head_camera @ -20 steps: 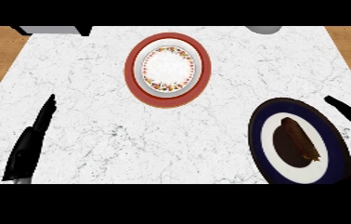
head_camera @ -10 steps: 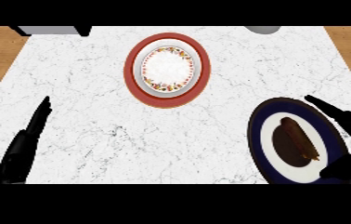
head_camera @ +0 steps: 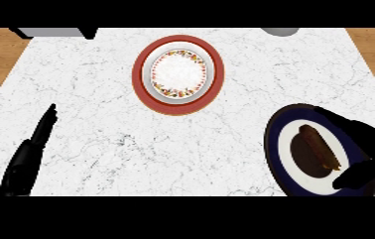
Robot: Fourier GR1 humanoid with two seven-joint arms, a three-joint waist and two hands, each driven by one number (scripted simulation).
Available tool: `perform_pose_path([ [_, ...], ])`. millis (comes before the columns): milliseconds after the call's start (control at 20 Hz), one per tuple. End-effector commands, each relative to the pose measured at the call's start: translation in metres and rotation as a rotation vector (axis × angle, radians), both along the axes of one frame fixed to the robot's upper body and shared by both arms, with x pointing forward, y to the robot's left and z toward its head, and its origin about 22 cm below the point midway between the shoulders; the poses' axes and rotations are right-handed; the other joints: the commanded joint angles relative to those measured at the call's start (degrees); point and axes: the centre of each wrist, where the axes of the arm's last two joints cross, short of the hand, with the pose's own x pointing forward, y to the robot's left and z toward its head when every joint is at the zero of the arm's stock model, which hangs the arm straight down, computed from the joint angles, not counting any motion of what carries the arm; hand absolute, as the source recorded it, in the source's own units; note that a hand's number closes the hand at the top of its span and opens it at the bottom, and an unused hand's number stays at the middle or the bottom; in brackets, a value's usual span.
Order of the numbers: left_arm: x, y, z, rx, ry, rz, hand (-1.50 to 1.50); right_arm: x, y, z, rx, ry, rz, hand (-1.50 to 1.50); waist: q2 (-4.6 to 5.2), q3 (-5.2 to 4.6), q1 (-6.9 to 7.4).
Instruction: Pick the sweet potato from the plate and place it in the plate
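A brown sweet potato [head_camera: 318, 150] lies on the dark brown centre of a dark blue plate [head_camera: 274, 135] at the counter's right front. My right hand [head_camera: 360, 133] reaches in from the right edge and hangs over that plate. It is open, with its fingers past the potato's far end and its thumb near the plate's front right. It hides the plate's right side. A red plate [head_camera: 139, 80] with a white, flower-patterned centre sits at the counter's middle back, with nothing on it. My left hand [head_camera: 28, 156] rests open at the lower left, fingers straight.
A grey appliance [head_camera: 50, 32] stands at the back left corner and a grey round object [head_camera: 281, 31] at the back edge. Wooden floor shows beyond the counter's left and right edges.
My right hand has come in from the right edge and spread over the blue plate beside the sweet potato. The left hand has sunk slightly toward the lower left.
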Motion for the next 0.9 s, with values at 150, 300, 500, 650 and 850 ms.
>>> perform_pose_path([
  [150, -0.006, 0.009, 0.009, 0.002, 0.004, -0.008, 0.00, -0.003, -0.001, -0.011, 0.005, 0.026, 0.007, -1.50, -0.04, -0.01, -0.08],
  [300, 0.022, 0.012, 0.005, -0.003, -0.002, -0.018, 0.00, 0.010, 0.013, -0.025, 0.004, 0.023, 0.017, -1.50, 0.01, -0.01, -0.13],
  [500, -0.001, 0.011, 0.006, 0.001, 0.005, 0.019, 0.00, 0.004, -0.013, -0.012, 0.070, -0.028, 0.046, 1.50, -0.04, 0.00, -0.08],
  [650, 0.014, -0.003, 0.005, 0.010, 0.003, 0.013, 0.00, 0.024, -0.004, -0.029, 0.077, -0.049, 0.034, 1.50, 0.02, 0.00, -0.02],
  [850, 0.011, 0.000, -0.001, -0.008, -0.005, 0.006, 0.00, -0.006, -0.007, -0.043, 0.044, -0.064, 0.055, 1.50, -0.02, -0.01, -0.23],
])
